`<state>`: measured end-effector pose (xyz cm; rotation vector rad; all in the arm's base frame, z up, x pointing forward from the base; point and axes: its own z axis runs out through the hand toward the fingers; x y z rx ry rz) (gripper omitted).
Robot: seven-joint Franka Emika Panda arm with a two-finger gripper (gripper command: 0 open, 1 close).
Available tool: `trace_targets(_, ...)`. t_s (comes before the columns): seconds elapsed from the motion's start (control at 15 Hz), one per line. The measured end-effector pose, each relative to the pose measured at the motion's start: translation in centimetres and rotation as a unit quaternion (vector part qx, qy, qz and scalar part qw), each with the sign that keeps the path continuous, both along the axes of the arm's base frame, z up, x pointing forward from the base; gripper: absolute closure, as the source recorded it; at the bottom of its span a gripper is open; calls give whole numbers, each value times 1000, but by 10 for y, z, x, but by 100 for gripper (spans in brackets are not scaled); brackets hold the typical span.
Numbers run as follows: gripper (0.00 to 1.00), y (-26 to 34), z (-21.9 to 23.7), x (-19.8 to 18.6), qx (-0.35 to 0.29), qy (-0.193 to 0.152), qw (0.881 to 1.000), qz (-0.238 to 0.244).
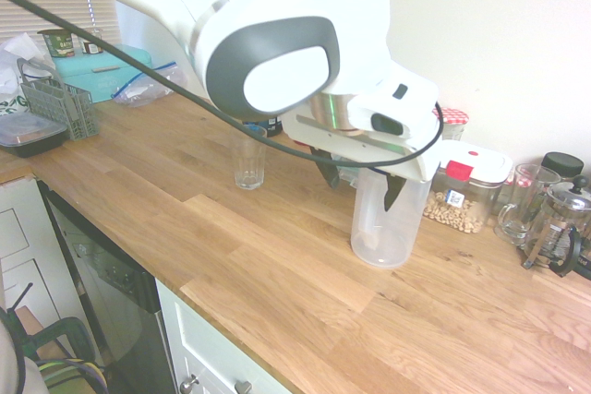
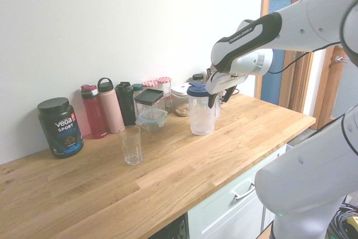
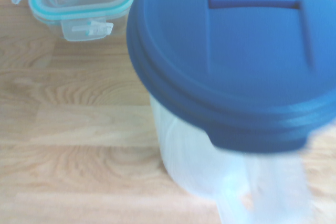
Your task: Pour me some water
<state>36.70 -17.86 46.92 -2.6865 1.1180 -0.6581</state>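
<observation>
With its fingers apart, the hand [image 2: 222,98] hangs beside the handle of the blue-lidded pitcher [image 2: 202,115] — it had best straddle that handle squarely before closing, keeping the pitcher upright — while the glass [image 2: 131,146] stands well apart from it.

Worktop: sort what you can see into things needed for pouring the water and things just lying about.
For the job:
- pitcher with blue lid
- drinking glass
- open claw

Just lying about:
- black tub
- red bottle
- pink bottle
- French press
- glass mug
- teal box
</observation>
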Motion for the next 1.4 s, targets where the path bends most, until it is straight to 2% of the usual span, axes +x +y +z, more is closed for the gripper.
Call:
trace_targets(0.6,100,-10,-15,45,1,9,1000,14)
trace_targets(1.4,100,-9,-2,52,-8,11,999,31)
